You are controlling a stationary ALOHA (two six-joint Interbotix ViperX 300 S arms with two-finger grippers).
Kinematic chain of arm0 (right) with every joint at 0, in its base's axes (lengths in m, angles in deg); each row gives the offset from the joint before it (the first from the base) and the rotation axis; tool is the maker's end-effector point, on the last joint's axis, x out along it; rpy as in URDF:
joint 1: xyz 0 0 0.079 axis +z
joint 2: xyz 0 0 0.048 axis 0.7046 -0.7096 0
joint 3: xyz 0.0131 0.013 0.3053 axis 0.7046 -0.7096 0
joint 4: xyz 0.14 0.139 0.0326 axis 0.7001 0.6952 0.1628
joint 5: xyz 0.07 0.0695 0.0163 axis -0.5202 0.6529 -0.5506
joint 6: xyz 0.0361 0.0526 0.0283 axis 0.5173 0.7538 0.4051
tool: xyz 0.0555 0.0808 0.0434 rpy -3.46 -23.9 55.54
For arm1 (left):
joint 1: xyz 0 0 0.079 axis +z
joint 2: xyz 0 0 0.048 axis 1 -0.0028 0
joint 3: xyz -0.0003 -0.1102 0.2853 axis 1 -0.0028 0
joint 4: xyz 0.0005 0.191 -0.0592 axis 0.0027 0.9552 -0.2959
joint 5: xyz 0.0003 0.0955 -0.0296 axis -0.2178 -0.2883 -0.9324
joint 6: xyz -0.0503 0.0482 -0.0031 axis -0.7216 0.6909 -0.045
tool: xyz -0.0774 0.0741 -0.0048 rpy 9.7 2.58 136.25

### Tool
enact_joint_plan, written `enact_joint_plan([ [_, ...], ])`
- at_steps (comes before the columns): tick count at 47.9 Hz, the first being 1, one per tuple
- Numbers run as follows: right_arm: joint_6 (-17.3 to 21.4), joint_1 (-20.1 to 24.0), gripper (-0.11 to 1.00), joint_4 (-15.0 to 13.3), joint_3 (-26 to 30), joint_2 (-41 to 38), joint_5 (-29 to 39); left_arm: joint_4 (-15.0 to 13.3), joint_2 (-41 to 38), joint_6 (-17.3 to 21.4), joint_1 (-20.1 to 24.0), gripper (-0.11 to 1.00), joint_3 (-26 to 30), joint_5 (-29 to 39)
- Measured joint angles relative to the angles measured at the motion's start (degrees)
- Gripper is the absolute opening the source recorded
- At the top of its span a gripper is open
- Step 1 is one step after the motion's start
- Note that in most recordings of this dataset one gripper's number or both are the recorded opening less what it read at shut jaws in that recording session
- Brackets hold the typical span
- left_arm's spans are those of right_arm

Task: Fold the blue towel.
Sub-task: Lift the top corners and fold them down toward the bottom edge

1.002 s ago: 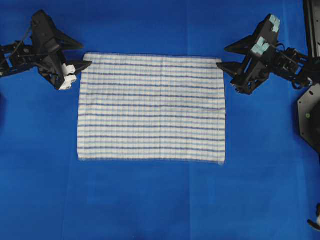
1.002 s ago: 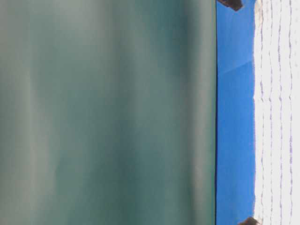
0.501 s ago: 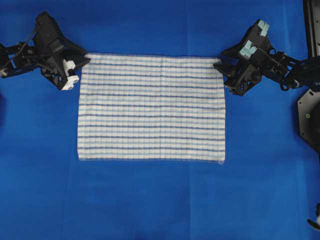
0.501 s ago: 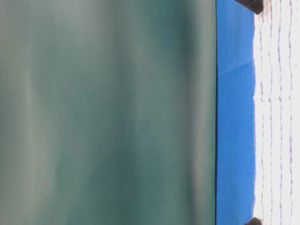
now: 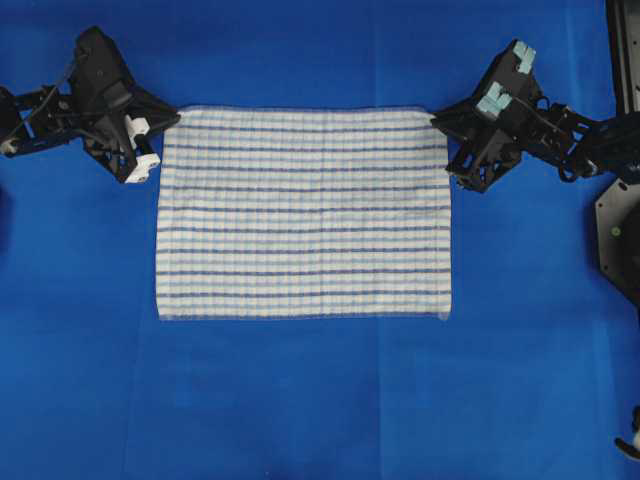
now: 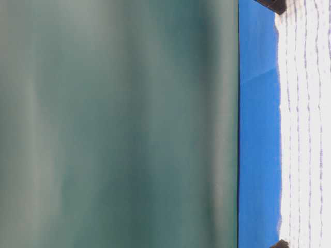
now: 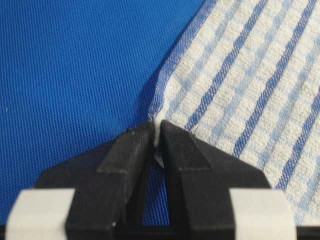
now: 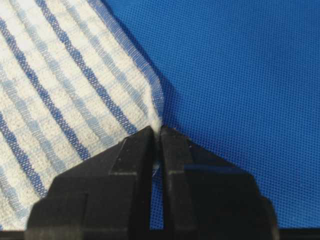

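The blue towel, white with dark-blue and light-blue stripes, lies flat and spread out in the overhead view. My left gripper is shut on its far left corner; in the left wrist view the jaws pinch the corner of the towel. My right gripper is shut on the far right corner; in the right wrist view the jaws pinch the towel at its tip. In the table-level view the towel shows at the right edge.
The bright-blue table covering surrounds the towel on all sides. A black frame stands at the right edge. A blurred green surface fills most of the table-level view.
Both grippers moved down onto the far corners and closed on them. The far edge of the towel has shifted slightly and its corners are drawn up a little.
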Motion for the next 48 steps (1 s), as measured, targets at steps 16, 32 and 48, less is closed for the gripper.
enact_joint_plan([
  [16, -0.1, 0.1, 0.03, 0.0, -0.1, 7.7, 4.7, 0.1, 8.3, 0.6, -0.6, 0.05, 0.0, 5.0],
  [32, -0.2, 2.0, 0.03, 0.1, -0.4, 10.0, 7.7, 0.0, 10.5, -0.3, -4.3, 0.05, -0.1, 6.1],
  [48, 0.1, 10.3, 0.03, 3.1, -3.3, 21.3, 14.4, 0.1, 20.5, -6.0, -16.0, 0.05, -3.0, 6.2],
])
